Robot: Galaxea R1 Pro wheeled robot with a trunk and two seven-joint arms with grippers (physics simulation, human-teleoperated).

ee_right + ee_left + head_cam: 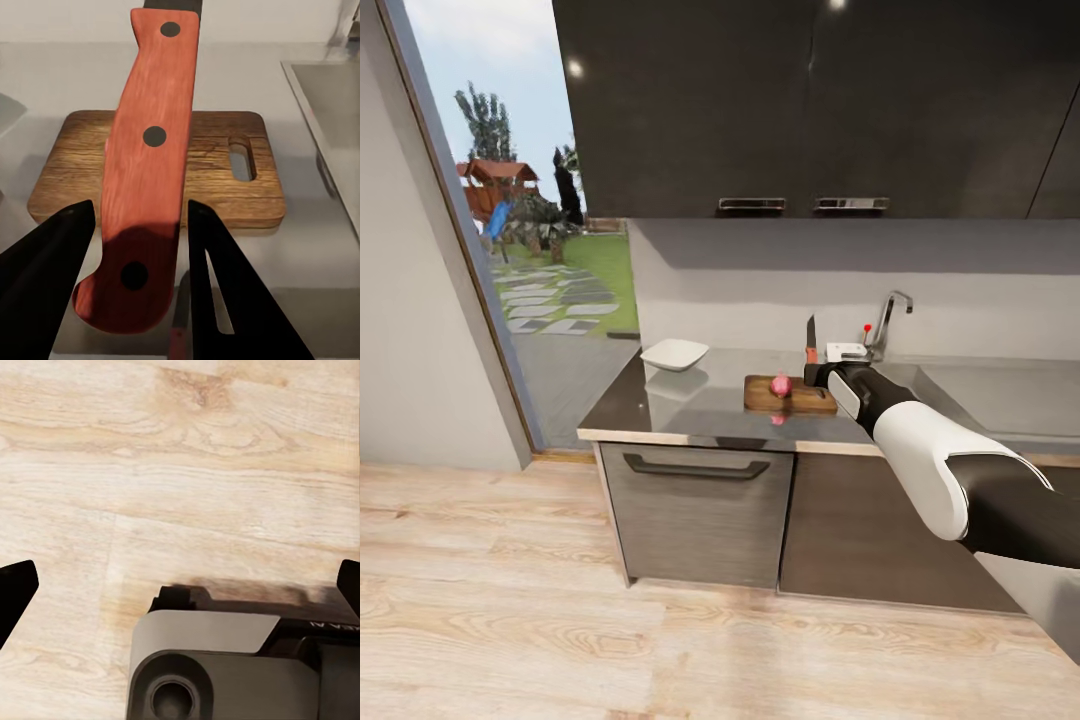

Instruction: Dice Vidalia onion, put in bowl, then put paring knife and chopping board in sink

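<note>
1. My right end effector (139, 225) grips the knife (150, 150) upright, over the right part of the board (790, 394).
2. Onion (781, 384) sits whole on the board; dicing, bowl (674, 354) and sink (1000, 395) steps remain.
3. My left end effector (180, 585) hangs open over the floor (180, 457).

A home kitchen is shown. Glossy dark wall cabinets (810, 100) are hung above a grey backsplash (760, 290), and a dark glossy countertop (680, 400) is fitted with a steel sink (1000, 395) and chrome tap (890, 320). A pale wood-plank floor (560, 620) is laid below, and a garden is seen through a tall glass door (530, 220).
</note>
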